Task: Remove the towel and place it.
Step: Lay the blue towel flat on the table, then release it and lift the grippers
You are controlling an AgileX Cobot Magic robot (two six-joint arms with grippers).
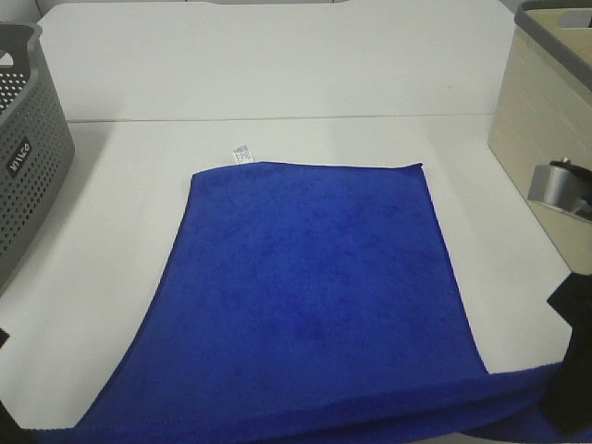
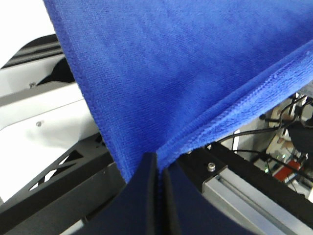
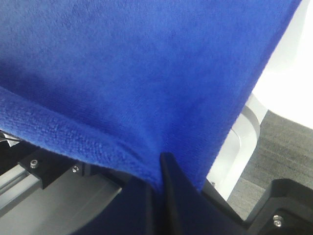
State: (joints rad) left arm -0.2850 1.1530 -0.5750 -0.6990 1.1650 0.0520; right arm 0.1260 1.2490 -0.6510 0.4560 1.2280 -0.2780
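Note:
The royal-blue towel (image 1: 314,277) lies spread on the white table (image 1: 277,65), its white tag (image 1: 240,154) at the far left corner. Its near edge is raised off the table at the bottom of the exterior view. In the left wrist view my left gripper (image 2: 159,164) is shut on the towel's near left corner (image 2: 186,73). In the right wrist view my right gripper (image 3: 159,169) is shut on the towel's near right corner (image 3: 137,73). A black part and the grey camera mount of the right arm (image 1: 572,361) show in the exterior view.
A grey perforated basket (image 1: 23,157) stands at the table's left edge. A beige basket (image 1: 541,120) stands at the right, with the grey camera mount of my right arm in front of its side. Black frame rails (image 2: 254,181) lie below the table's front edge.

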